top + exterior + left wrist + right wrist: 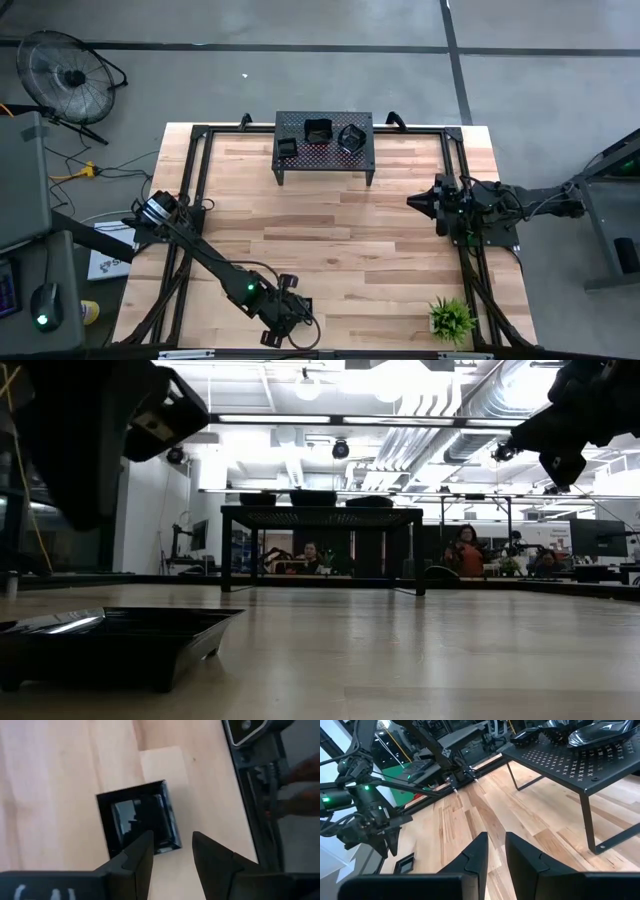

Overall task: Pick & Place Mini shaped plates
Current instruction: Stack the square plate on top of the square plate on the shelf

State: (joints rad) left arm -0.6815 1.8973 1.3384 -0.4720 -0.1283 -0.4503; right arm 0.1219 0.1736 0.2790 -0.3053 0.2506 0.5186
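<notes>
A small square glossy black plate (137, 822) lies flat on the wooden table near its front edge, also seen in the low view (110, 645). My left gripper (172, 845) hangs open above the plate's corner, clear of it (290, 320). Three more black mini plates (318, 130) rest on the black perforated stand (325, 160) at the table's far side. My right gripper (496, 842) waits raised at the table's right side (425, 202), with a narrow gap between its fingers and nothing in it.
A small green potted plant (452, 318) stands at the front right corner. Black frame rails (260, 795) run along the table's edges. A fan (70, 75) sits on the floor far left. People (465, 550) sit beyond the table.
</notes>
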